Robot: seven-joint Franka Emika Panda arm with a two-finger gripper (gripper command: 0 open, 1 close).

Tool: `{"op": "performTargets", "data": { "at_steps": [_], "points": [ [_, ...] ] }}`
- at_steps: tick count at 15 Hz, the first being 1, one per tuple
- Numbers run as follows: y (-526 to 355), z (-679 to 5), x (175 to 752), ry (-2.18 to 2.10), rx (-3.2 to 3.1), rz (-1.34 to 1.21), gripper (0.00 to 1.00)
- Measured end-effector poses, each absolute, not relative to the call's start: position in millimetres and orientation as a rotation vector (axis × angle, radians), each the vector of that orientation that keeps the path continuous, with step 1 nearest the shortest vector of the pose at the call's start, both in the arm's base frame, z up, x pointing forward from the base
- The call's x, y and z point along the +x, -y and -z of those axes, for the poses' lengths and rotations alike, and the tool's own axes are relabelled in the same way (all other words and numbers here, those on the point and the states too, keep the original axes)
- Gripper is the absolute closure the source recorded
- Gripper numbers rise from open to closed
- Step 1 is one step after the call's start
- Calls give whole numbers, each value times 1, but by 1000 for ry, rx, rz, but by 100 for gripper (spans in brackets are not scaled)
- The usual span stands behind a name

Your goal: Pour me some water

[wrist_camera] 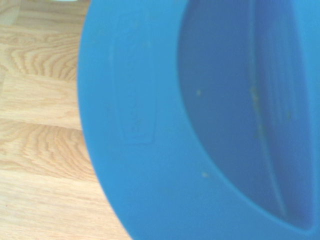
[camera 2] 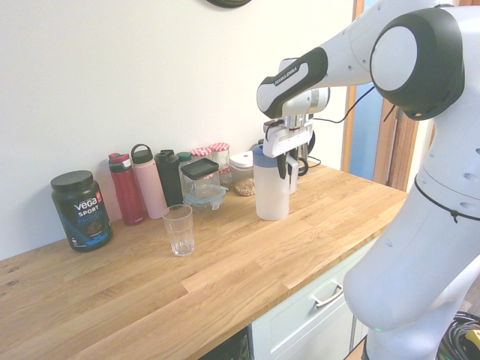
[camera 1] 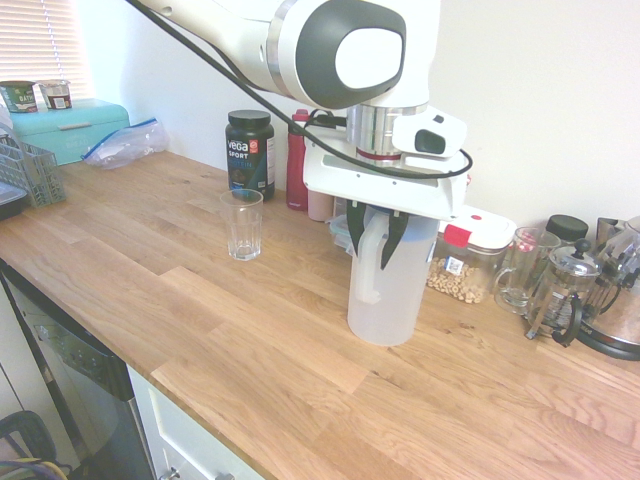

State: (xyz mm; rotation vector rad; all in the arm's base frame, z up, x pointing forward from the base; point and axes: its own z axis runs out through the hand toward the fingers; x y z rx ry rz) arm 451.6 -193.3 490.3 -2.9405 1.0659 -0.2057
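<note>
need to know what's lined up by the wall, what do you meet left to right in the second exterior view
black vega sport tub, red bottle, pink bottle, dark shaker, lidded jar of nuts, white pitcher

A black Vega tub (camera 1: 250, 158) stands beside a red bottle (camera 1: 297, 162).

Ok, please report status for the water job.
Gripper at jug handle, grip unclear. Jug upright on counter, lid on. Glass upright, apart. Food box close behind jug.
</note>
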Motion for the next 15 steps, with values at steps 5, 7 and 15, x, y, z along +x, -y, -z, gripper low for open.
{"op": "performTargets", "data": {
  "at_steps": [5,7,15],
  "points": [
    [194,-494,450,-1089,-2931,220,100],
    [197,-505,444,-1097,-2924,248,100],
    [125,-618,409,-654,-3036,437,100]
  ]
}}
